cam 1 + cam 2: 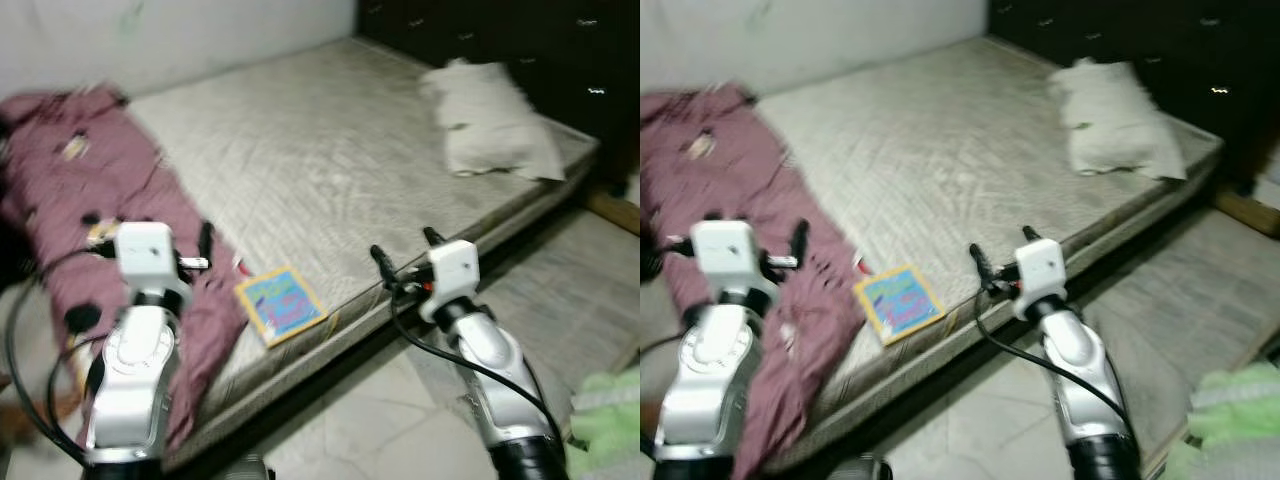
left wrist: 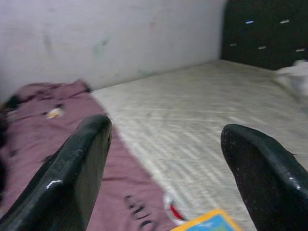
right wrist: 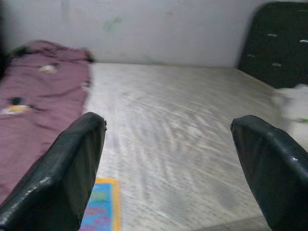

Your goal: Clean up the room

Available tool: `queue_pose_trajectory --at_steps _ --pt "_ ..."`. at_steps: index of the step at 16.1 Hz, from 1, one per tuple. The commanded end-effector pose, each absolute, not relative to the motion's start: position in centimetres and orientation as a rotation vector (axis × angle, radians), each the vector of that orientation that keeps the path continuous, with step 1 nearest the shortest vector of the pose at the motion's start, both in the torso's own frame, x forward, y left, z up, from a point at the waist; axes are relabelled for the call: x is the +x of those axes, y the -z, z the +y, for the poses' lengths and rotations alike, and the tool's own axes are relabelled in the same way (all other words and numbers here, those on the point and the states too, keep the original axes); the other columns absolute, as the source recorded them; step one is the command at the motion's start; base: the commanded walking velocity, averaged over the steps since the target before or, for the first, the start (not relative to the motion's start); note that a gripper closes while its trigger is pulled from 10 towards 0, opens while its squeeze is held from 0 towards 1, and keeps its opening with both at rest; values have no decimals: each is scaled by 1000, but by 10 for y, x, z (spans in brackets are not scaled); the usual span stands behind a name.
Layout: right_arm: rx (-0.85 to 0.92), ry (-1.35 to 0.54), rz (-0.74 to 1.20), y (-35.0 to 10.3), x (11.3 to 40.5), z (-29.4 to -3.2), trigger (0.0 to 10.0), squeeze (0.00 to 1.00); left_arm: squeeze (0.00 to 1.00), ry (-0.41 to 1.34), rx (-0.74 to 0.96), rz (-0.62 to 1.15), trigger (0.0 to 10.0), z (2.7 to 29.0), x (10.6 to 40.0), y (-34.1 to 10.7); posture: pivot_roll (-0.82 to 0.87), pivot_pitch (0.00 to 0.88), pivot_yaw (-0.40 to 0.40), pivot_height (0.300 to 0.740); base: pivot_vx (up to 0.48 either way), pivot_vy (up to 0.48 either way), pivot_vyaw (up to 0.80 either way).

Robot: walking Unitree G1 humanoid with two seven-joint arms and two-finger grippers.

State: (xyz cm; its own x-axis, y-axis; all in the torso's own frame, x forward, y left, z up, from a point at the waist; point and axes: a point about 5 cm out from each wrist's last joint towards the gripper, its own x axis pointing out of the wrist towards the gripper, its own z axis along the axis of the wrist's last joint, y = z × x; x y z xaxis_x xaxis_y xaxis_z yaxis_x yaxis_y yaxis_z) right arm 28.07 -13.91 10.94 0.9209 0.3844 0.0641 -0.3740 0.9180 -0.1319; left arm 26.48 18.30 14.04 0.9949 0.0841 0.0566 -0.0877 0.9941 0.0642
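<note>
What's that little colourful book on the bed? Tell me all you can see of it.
The book is thin and flat, lying face up near the mattress edge closest to the robot. Its cover has a yellow border around a blue panel with pink and green marks, too blurred to read. It sits askew to the edge, beside the maroon blanket; whether they touch is unclear. Neither tool touches it.

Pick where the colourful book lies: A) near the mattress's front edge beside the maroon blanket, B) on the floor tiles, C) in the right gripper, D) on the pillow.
A: the book lies flat near the mattress front edge, right beside the maroon blanket, with both grippers empty.
</note>
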Motion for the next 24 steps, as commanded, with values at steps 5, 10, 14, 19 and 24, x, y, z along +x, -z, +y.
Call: queue_pose_trajectory --at_steps 5,10,14,19,24 --pt "-89 -381 -120 -124 290 -129 10000 0 0 -69 75 -77 10000 178 270 -142 33 0 33 740 0 0 800" --pt "-94 -441 -107 -125 290 -119 10000 0 0 -80 64 -68 10000 177 260 -136 49 0 1 740 0 0 786" --pt "-80 -413 -120 -129 297 -117 10000 0 0 -52 29 -65 10000 171 264 -133 34 0 0 740 0 0 0" --pt "-84 -423 -119 -133 298 -110 10000 0 0 -15 19 -63 10000 161 265 -130 25 0 -30 740 0 0 0" --pt "-111 -442 -132 -137 303 -103 10000 0 0 -17 1 -63 10000 154 264 -129 25 0 -45 740 0 0 480"
